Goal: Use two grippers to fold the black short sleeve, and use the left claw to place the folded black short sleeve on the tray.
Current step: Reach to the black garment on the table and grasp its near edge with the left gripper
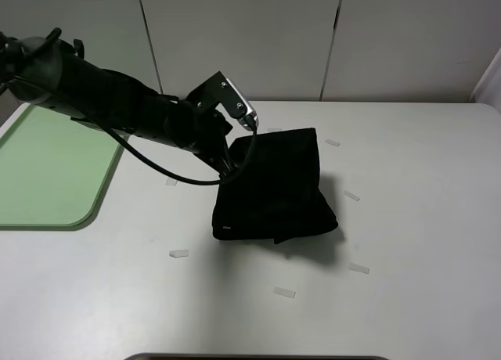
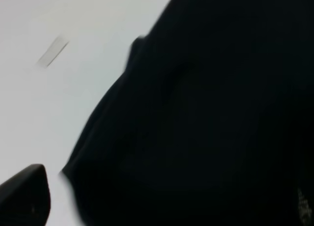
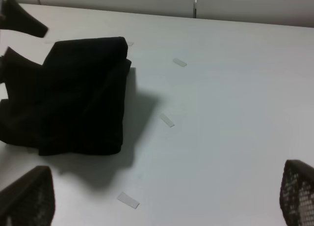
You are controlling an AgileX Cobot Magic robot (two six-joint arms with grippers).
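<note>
The black short sleeve [image 1: 274, 184] sits folded into a thick bundle in the middle of the white table, its left side bunched up and casting a shadow to the right. My left claw [image 1: 227, 160] reaches in from the left to the bundle's left edge. In the left wrist view the black short sleeve [image 2: 206, 118] fills the space between the wide-open fingers [image 2: 24, 199] of the left claw [image 2: 162, 204]. My right gripper [image 3: 162, 196] hangs open over bare table, to the right of the black short sleeve [image 3: 73, 98]. The light-green tray [image 1: 47, 172] lies at the far left.
Several small strips of clear tape [image 1: 178, 253] lie scattered on the table around the shirt. A white panelled wall [image 1: 329, 39] stands behind the table. The right arm does not show in the exterior high view.
</note>
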